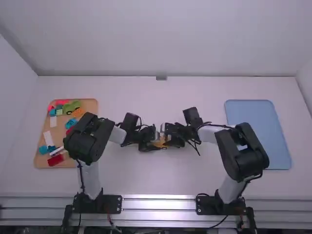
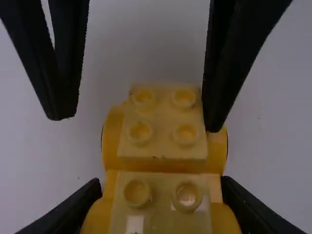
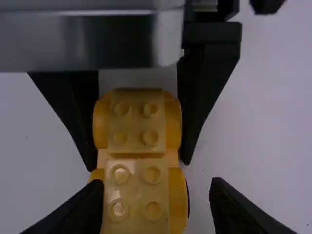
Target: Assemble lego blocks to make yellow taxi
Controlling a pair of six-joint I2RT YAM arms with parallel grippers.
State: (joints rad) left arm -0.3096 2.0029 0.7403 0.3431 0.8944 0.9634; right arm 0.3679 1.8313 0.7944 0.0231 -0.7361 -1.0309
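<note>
My left gripper (image 1: 150, 140) and right gripper (image 1: 171, 137) meet around a yellow wheeled base (image 1: 160, 142) at mid-table in the high view. In the left wrist view my left gripper (image 2: 162, 185) is shut on the yellow base (image 2: 114, 139), one finger against each side. Paler yellow studded blocks (image 2: 163, 124) sit on its top, one toward each end. The right wrist view has my right gripper (image 3: 157, 187) open around the base's near end (image 3: 178, 200); its left finger is beside the pale block (image 3: 136, 195), its right finger stands apart.
An orange-brown tray (image 1: 44, 158) of mixed colored blocks lies at the left, partly under the left arm. At the right is a blue tray (image 1: 253, 117), its near edge close to the right arm. The two grippers are almost touching.
</note>
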